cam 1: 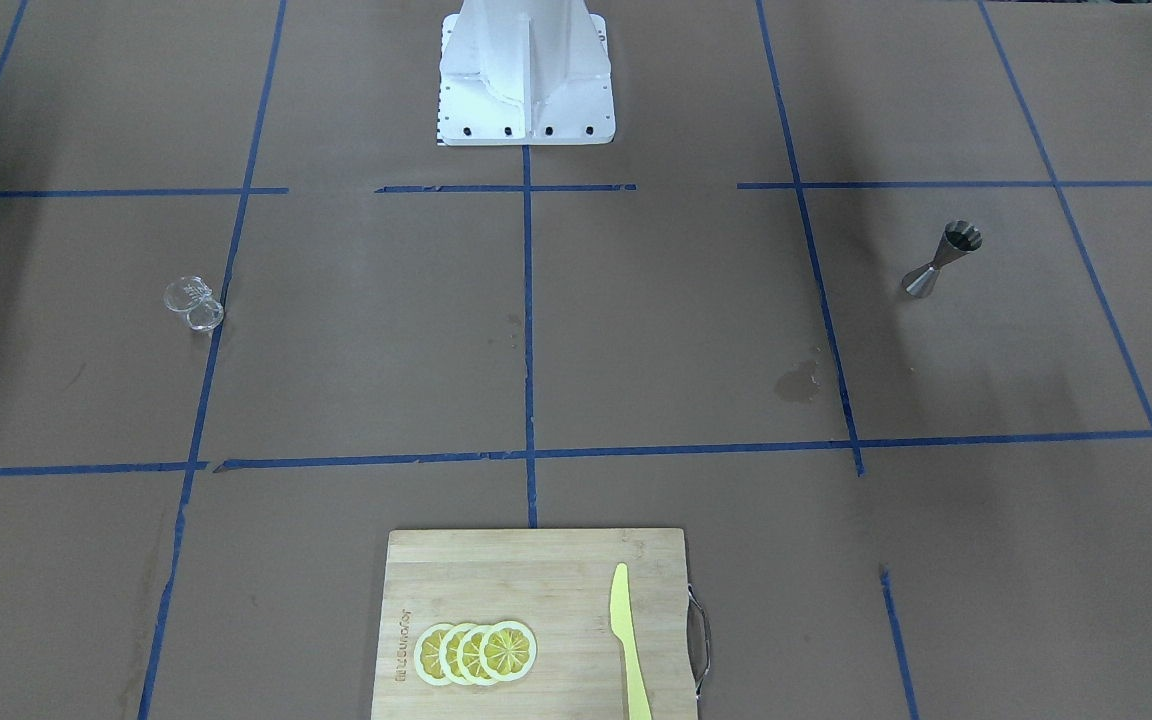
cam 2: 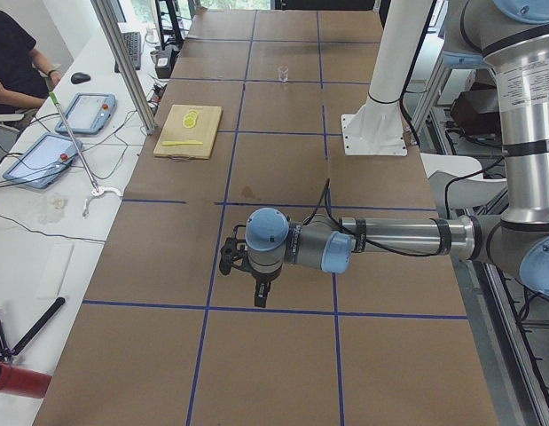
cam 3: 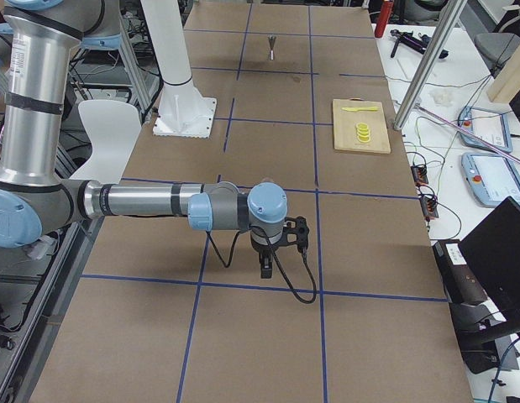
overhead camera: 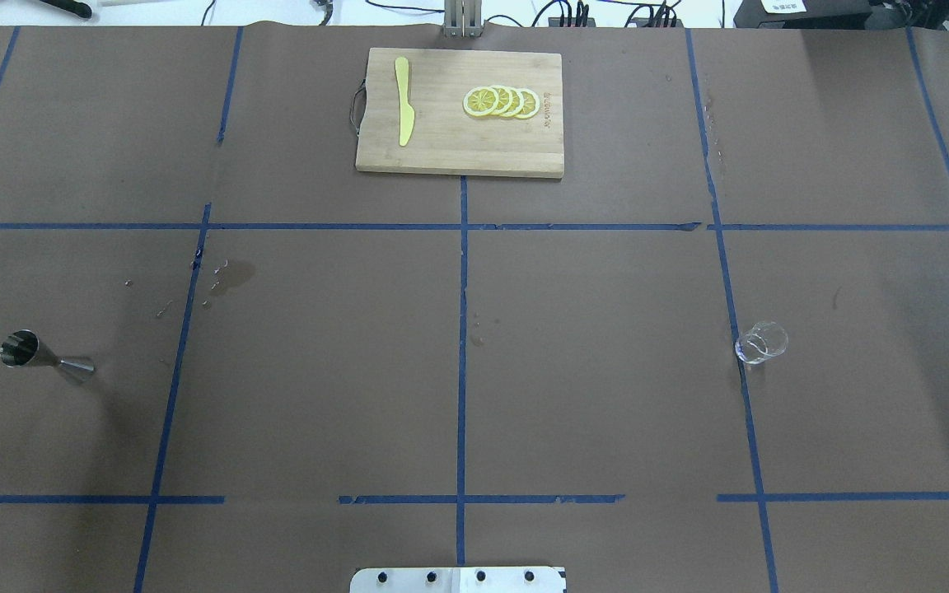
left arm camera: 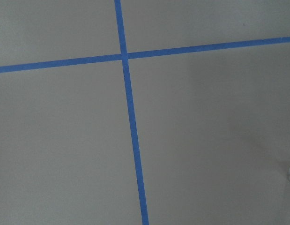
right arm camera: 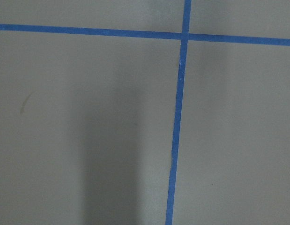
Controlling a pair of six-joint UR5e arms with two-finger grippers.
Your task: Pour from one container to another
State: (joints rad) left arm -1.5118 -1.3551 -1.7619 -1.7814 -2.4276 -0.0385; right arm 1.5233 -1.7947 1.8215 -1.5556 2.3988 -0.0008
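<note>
Your table (overhead camera: pixel 318 395) is covered in plain brown, ruled into a grid by blue tape lines (overhead camera: pixel 462 329). You have one darker brown stain (overhead camera: pixel 237 273) on it. The cup (overhead camera: pixel 761 342) is clear and colourless. The jigger (overhead camera: pixel 46 356) is silver-grey, dark inside its mouth. The cutting board (overhead camera: pixel 441 140) is pale wood with a faint grain. The knife (overhead camera: pixel 404 111) is pale yellow. The lemon slices (overhead camera: pixel 501 102) are yellow with whitish rims. The pedestal (cam 1: pixel 526 90) is white. The left arm (cam 2: pixel 389 238) and the right arm (cam 3: pixel 142 201) are silver-grey with light blue joint caps.
</note>
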